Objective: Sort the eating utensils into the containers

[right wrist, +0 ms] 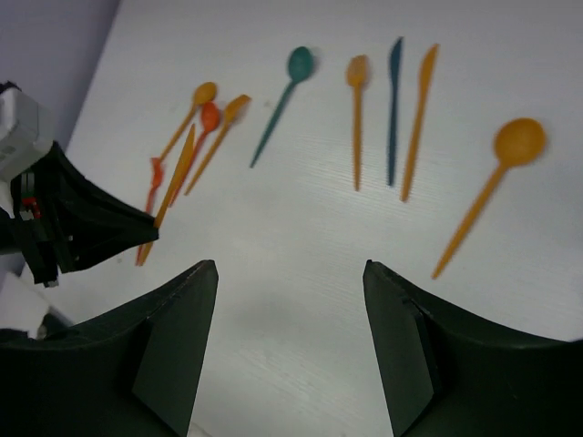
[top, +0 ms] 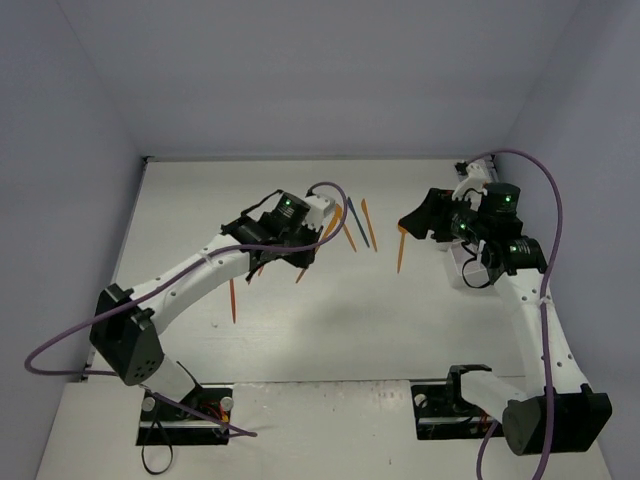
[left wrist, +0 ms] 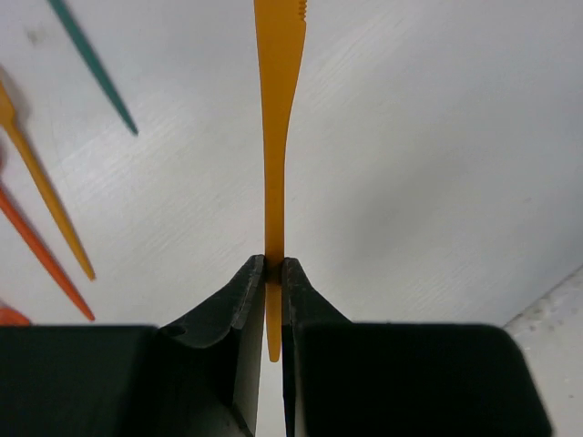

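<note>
While left claw (left wrist: 274, 266) pinches orange knife (left wrist: 278, 109) at handle, blade jutting ahead, right claw (right wrist: 290, 300) apart, seemingly above the table (right wrist: 301, 218).

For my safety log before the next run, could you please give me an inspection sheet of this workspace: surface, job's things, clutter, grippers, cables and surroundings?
surface: white table, flat and matte.
job's things: loose utensils lie flat on the table, among them a teal spoon, a dark teal knife and a large orange spoon; the white containers are at the table's right side, partly hidden behind the right gripper.
clutter: nothing seen.
grippers: left gripper, jaws shut on an orange knife; right gripper, jaws open, holding nothing, above the table.
cables: a purple cable runs along each arm; the left one loops wide beside its base.
surroundings: plain walls on three sides.
</note>
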You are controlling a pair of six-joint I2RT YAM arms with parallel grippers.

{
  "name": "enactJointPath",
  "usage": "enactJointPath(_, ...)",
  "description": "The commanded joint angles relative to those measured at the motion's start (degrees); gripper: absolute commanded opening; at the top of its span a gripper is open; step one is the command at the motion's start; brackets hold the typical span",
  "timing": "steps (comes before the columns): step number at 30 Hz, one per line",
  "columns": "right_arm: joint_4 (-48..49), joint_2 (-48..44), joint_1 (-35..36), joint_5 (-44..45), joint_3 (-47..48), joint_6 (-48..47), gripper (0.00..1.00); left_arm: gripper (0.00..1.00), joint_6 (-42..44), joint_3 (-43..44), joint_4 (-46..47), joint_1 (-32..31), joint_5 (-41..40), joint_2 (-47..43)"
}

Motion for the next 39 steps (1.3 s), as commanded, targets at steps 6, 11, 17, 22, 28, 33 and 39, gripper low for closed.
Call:
enactJointPath(6,3.4,2.0,9.3,-8.7,11.0,4.0,0.62,0.00,1.5,7.8,10.3,-4.0,10.4,-5.6)
enactJointPath(11,4.5,2.7,11.5,-7.3,12.2,4.9,0.62,0.00,1.9,10.1,11.6,-7.0,10.4,-5.7)
enactJointPath(17,5.6,3.1,11.9,-4.3,11.9,6.8,0.61,0.00,2.6,10.9,13.6,-9.8,9.1,-6.6)
enactJointPath(22,6.5,3.3,12.0,-3.7,11.8,7.9,0.57,0.00,3.0,11.4,13.7,-11.1,8.3,-6.8)
enactJointPath(28,7.0,3.0,12.0,-3.8,10.9,9.1,0.40,0.00,4.2,11.3,13.7,-12.7,4.8,-6.8)
enactJointPath(33,7.1,2.5,12.0,-4.3,9.7,9.8,0.28,0.00,5.0,12.0,13.8,-13.4,2.5,-6.0)
enactJointPath(39,7.0,1.8,12.1,-2.8,9.3,9.9,0.01,0.00,5.1,12.3,14.1,-13.5,0.6,-5.5)
